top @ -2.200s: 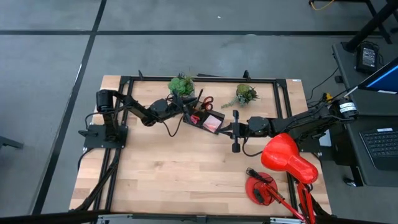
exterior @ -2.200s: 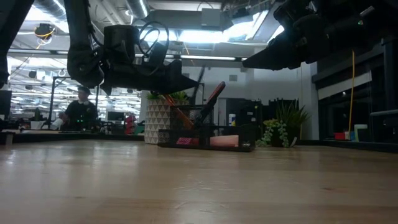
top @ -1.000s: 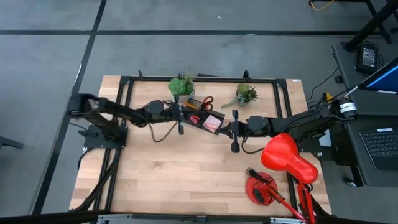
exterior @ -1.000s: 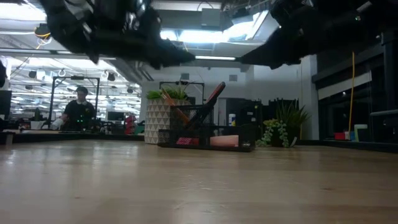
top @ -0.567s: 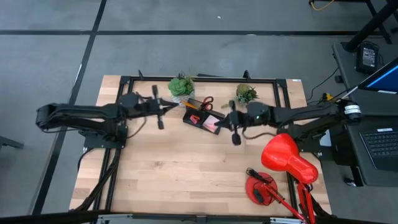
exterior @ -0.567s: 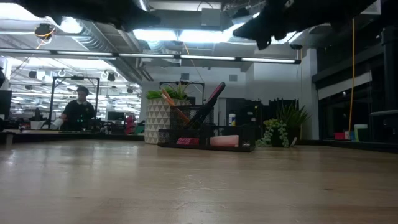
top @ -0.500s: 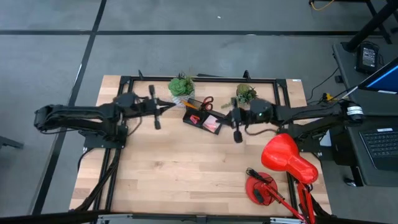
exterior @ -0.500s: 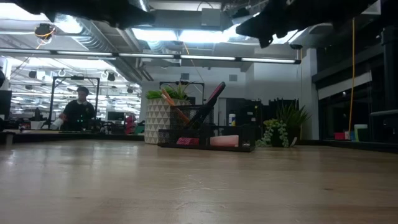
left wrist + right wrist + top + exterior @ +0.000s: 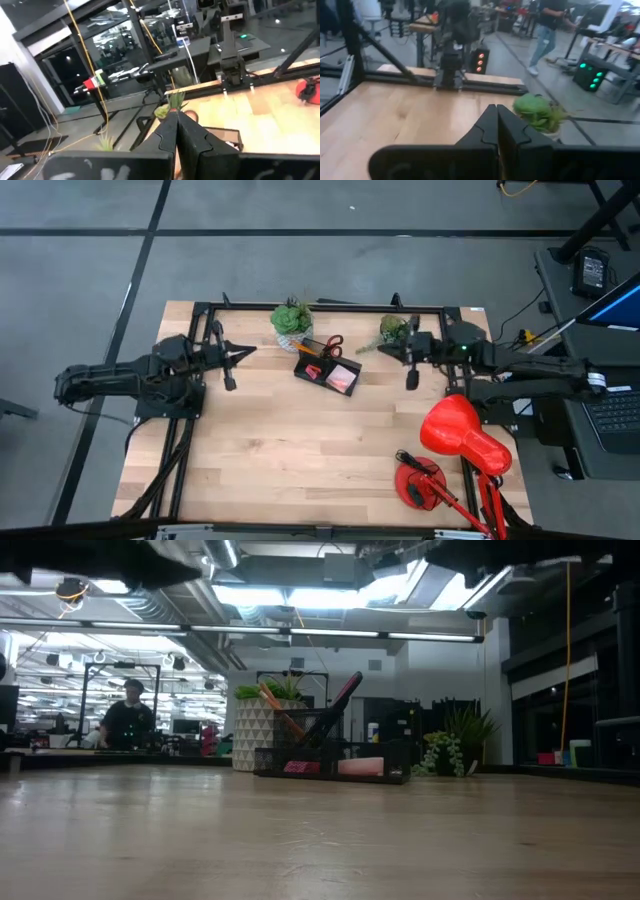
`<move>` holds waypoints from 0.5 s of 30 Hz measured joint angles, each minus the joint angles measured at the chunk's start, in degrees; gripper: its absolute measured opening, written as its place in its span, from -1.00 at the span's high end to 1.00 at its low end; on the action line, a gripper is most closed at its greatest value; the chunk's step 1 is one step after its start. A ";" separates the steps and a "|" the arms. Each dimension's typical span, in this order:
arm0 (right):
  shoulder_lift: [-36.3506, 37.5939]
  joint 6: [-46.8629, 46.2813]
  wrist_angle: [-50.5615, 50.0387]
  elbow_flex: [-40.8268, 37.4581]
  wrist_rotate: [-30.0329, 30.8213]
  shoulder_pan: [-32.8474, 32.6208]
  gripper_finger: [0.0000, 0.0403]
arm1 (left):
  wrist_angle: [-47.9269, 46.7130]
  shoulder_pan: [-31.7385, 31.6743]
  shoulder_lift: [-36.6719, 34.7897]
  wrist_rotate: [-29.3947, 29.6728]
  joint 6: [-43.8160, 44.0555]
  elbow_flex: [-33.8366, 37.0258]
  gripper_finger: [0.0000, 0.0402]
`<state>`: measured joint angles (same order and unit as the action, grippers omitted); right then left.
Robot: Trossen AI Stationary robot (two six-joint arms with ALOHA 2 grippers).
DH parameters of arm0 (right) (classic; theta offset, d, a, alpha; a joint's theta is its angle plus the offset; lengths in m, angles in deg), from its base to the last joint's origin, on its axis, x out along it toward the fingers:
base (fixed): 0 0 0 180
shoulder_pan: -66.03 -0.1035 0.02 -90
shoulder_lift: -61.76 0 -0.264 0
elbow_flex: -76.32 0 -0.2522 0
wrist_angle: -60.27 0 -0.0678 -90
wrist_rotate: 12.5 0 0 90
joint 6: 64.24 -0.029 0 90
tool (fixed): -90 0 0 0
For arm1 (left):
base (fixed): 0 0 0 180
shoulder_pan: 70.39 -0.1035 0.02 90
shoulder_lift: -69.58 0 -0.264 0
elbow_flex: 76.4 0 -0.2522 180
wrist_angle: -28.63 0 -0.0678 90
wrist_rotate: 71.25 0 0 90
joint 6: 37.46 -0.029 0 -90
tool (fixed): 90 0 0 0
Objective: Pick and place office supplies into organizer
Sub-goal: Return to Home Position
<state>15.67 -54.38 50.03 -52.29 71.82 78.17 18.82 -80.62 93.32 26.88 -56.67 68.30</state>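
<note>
The black organizer (image 9: 328, 368) stands at the table's far middle and also shows in the low view (image 9: 330, 755). Red-handled scissors (image 9: 333, 343) and an orange pencil (image 9: 273, 702) stick up from its taller back compartment. A pink sticky-note pad (image 9: 343, 378) lies in its low front tray. My left gripper (image 9: 245, 350) is shut and empty, well left of the organizer and above the table; its shut fingers show in the left wrist view (image 9: 176, 122). My right gripper (image 9: 392, 350) is shut and empty, right of the organizer beside a small plant; its shut fingers show in the right wrist view (image 9: 496, 115).
A green plant in a white pot (image 9: 291, 318) stands just behind the organizer. A smaller plant (image 9: 394, 330) stands to its right. A red desk lamp (image 9: 462, 435) fills the near right corner. A black frame (image 9: 320, 306) runs along the table's far edge. Bare wood lies near the front.
Both arms have drawn back from the organizer and risen to the top edge of the low view. My left gripper has gone toward the table's left edge. My right gripper has gone toward the right and far edges. The organizer and its contents have stayed put.
</note>
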 joint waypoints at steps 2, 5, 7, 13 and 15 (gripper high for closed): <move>2.61 -1.24 2.22 -3.10 0.03 0.85 1.00 | 2.88 -0.03 -2.96 0.34 0.02 4.14 0.99; 5.96 -3.51 5.27 -8.76 0.03 1.29 1.00 | 6.95 -0.05 -7.87 1.22 -1.24 9.07 0.99; 7.91 -4.96 6.28 -12.00 0.01 1.25 1.00 | 6.69 -0.05 -11.93 1.95 -1.46 10.51 0.99; 13.74 -6.36 9.02 -18.30 0.04 1.25 1.00 | -3.01 -0.05 -23.56 2.29 1.05 12.22 0.99; 15.57 -6.31 11.20 -20.08 0.02 1.25 1.00 | -3.32 -0.05 -23.71 2.27 2.04 13.35 0.99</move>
<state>31.24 -60.69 61.23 -72.37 71.84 79.42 15.49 -80.67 69.61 29.15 -54.63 81.66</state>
